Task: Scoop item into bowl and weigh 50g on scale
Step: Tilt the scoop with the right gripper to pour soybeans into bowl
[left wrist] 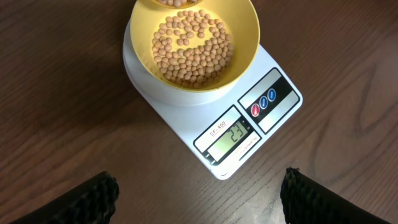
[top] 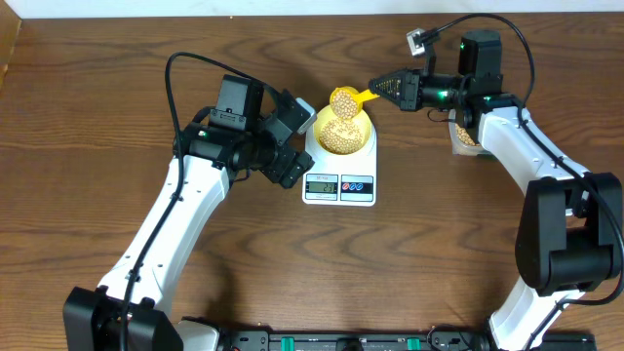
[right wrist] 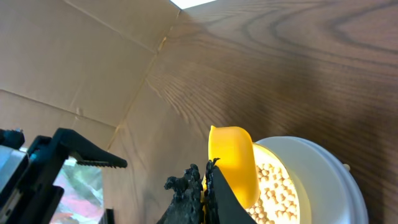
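The white scale [top: 363, 185] stands mid-table with the pale yellow bowl [top: 320, 127] on its platform, holding a layer of beige beans [top: 339, 136]. My right gripper [top: 385, 88] is shut on the handle of a bright yellow scoop [top: 344, 99], which is full of beans and held over the bowl's far side. In the right wrist view the scoop [right wrist: 233, 162] hangs just above the beans [right wrist: 273, 193]. My left gripper [top: 297, 141] is open and empty, left of the scale. The left wrist view shows the bowl [left wrist: 245, 37], the scale [left wrist: 180, 118] with its display lit, and the scoop's edge [left wrist: 171, 2].
A clear tub of beans [top: 466, 136] sits at the right, mostly hidden behind the right arm. Brown cardboard walls [right wrist: 74, 74] border the table's left side. Bare wooden tabletop [top: 390, 273] lies in front of the scale.
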Available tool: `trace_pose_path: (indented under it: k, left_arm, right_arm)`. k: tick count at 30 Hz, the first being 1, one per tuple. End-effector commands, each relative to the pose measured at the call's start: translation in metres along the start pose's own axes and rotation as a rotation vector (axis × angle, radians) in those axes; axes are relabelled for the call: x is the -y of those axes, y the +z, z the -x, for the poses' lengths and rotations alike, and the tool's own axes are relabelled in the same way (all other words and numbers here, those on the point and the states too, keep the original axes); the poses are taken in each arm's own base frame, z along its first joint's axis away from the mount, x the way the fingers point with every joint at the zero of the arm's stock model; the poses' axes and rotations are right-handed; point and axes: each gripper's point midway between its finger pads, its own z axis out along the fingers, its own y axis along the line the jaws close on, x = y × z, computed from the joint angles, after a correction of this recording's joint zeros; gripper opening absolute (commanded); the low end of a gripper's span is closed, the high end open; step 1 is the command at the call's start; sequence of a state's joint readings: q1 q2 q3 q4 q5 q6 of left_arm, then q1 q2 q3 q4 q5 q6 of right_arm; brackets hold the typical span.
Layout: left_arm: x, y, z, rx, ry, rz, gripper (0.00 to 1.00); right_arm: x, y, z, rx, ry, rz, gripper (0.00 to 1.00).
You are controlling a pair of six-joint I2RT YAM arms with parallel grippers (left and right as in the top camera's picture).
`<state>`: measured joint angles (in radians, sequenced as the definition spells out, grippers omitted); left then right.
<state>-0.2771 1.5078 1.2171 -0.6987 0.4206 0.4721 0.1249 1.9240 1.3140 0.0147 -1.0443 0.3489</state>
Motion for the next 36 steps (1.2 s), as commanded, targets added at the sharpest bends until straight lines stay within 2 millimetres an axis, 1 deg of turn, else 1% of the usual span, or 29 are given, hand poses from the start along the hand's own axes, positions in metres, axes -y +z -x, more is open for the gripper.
trace_pose_path:
  k: [1,10,36]
  left_arm:
    - [0.0019,0.0005,-0.0028,0.0,0.0,-0.013,0.86]
    - [0.0018,0.0005,-0.0028,0.0,0.0,-0.012,0.86]
    - [0.0018,0.0005,-0.0028,0.0,0.0,-0.012,0.86]
  right_arm:
    - [0.0016,0.0045,-0.007,-0.02,-0.069,0.009,0.01]
    - [0.0027,0.0046,-0.0108,-0.032,-0.149,0.007,0.01]
    - [0.0028,0.0046,-0.011,-0.032,-0.212,0.008,0.01]
